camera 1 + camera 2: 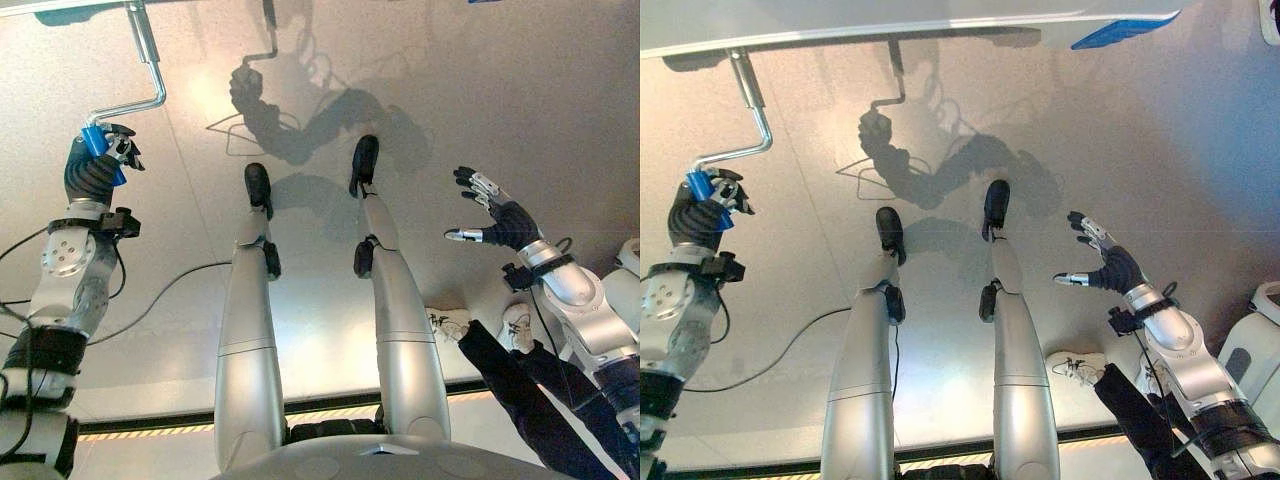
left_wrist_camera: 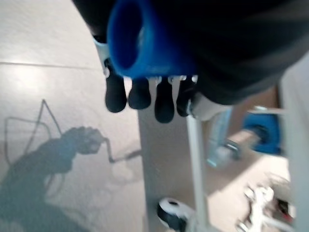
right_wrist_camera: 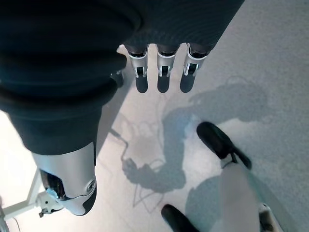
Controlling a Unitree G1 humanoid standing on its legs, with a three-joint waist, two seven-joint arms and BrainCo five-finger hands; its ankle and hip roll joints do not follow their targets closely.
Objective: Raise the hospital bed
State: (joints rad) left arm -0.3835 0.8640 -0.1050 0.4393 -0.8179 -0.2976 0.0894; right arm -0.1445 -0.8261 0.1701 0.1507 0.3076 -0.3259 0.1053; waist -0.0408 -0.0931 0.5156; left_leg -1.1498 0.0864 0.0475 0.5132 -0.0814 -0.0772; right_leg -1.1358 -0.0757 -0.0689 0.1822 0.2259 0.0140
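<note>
Person's dark-trousered legs point(image 1: 540, 400) near right. My right hand point(image 1: 492, 212) hangs spread, holding nothing. Far left, my left hand point(image 1: 100, 160) clasps the blue crank handle point(image 1: 98, 146) under the bed point(image 1: 890, 25).

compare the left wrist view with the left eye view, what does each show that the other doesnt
Only the left wrist view: a caster wheel at the foot of a white bed-frame post, and a blue fitting on the frame.

Only the left eye view: the whole bent metal crank, the right hand open in the air, and a person's shoes on the floor.

Both: the left hand curled round the blue handle of the crank, over the grey floor.
</note>
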